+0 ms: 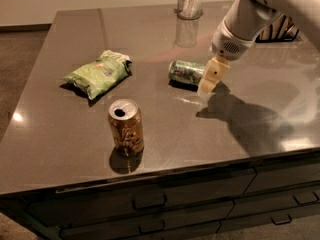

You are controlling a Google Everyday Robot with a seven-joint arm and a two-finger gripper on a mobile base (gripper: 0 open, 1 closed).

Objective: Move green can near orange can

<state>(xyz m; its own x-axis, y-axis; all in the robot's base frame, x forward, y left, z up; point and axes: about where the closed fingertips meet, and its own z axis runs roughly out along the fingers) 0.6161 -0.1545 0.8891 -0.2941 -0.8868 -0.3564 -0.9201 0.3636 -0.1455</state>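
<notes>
The green can point(186, 72) lies on its side near the middle of the dark table point(240, 129). The orange can point(126, 127) stands upright toward the table's front edge, left of and nearer than the green can, its silver top with a drinking hole facing up. My gripper point(209, 82) hangs from the white arm that comes in from the upper right. It is right at the green can's right end, just above the table.
A light-green chip bag point(97, 73) lies left of the green can. A silvery cylinder point(190, 1) stands at the table's far edge. A striped object point(282, 29) sits at the back right behind the arm. Drawers point(150, 204) run below the table's front edge.
</notes>
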